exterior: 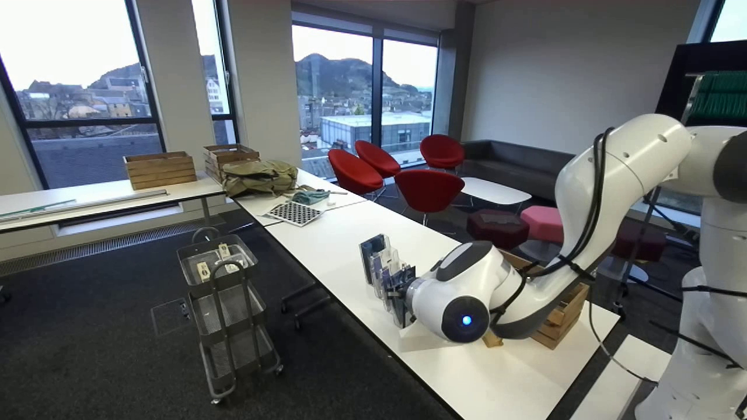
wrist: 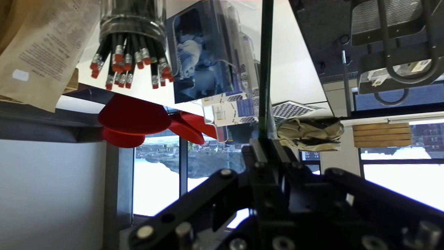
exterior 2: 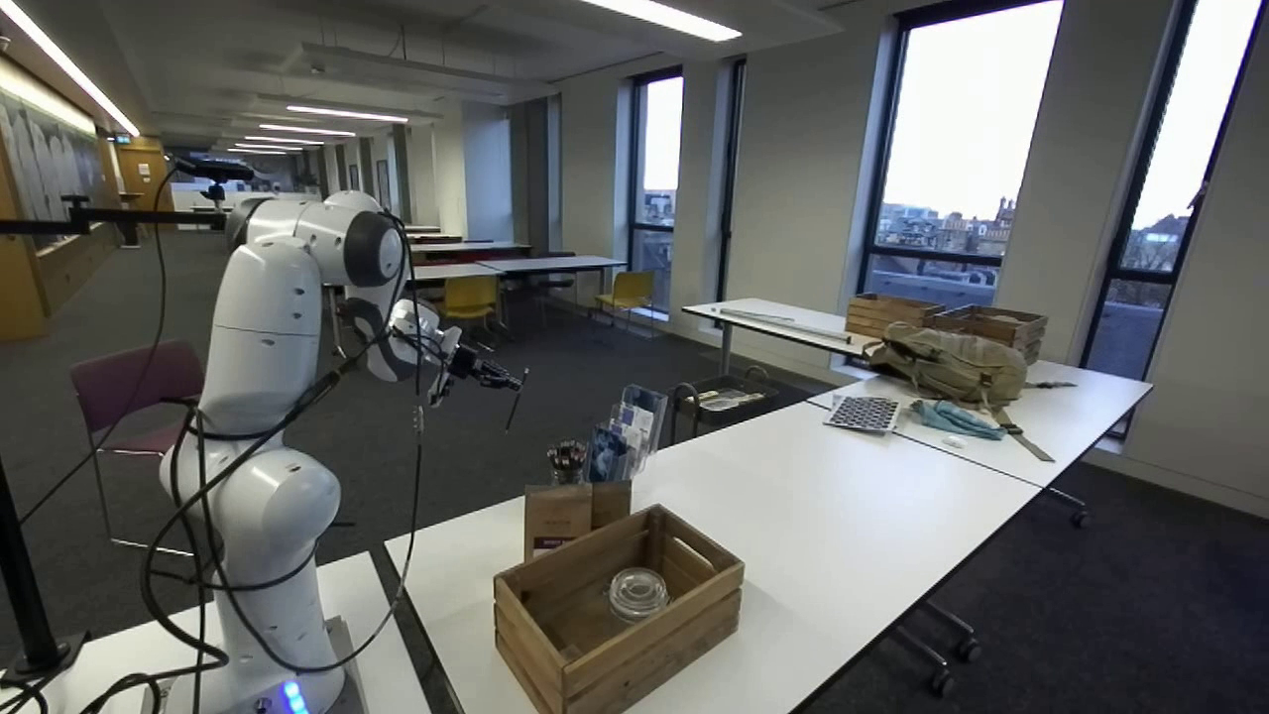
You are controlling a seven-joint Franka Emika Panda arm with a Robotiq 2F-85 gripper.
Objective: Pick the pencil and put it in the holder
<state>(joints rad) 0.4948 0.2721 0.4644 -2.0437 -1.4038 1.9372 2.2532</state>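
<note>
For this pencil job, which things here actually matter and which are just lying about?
Part of the job:
pencil, off the table
gripper, shut on it
clear holder, with other pencils in it

Just lying about:
brown paper bag
clear leaflet rack
wooden crate with a clear round container inside
checkered sheet
olive bag
teal cloth

In the wrist view, the top edge truncates the pencil point(wrist: 265, 69), upper frame, right of centre, and the holder point(wrist: 133, 21), upper left; the gripper point(wrist: 266, 147), lower half, is blurred. In an exterior view, the paper bag point(exterior 2: 558, 511), left of centre, hides the holder's lower part; its print is too small to read.
</note>
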